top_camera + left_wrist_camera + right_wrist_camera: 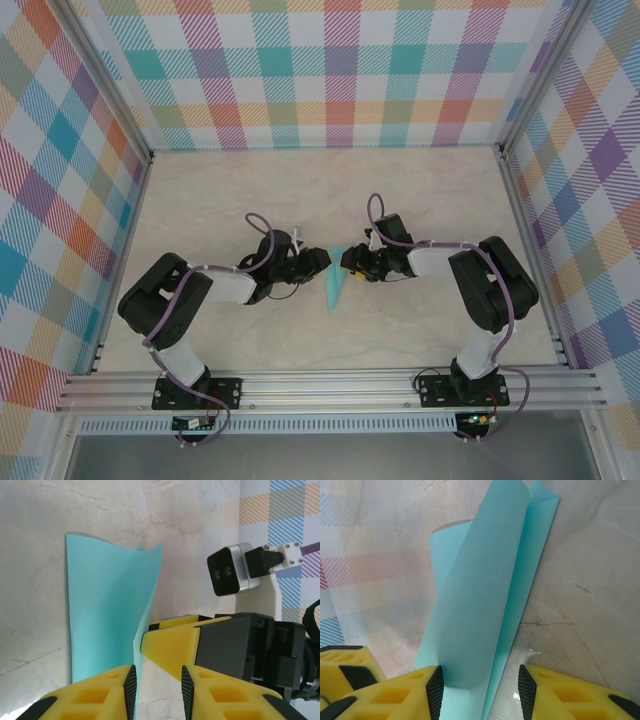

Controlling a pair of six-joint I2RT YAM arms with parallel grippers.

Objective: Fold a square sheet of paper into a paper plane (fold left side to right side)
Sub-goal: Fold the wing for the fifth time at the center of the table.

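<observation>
The square sheet of paper is folded into a slim turquoise paper plane (336, 287) that lies on the table between both grippers, its point toward the near edge. In the left wrist view the paper plane (105, 610) has one flap standing up along its right edge. My left gripper (158, 690) is open, its left pad beside that raised edge and bare table between the pads. A yellow finger (170, 645) of the right gripper touches the flap. My right gripper (477, 690) is open around a curled flap of the paper plane (480, 605), with a gap at the right pad.
Plaid walls (330, 70) close in the back and both sides. An aluminium rail (330, 385) runs along the near edge by the arm bases. The grippers (322, 261) (347, 262) nearly meet over the paper. The right wrist's camera (230, 570) is close to the left gripper.
</observation>
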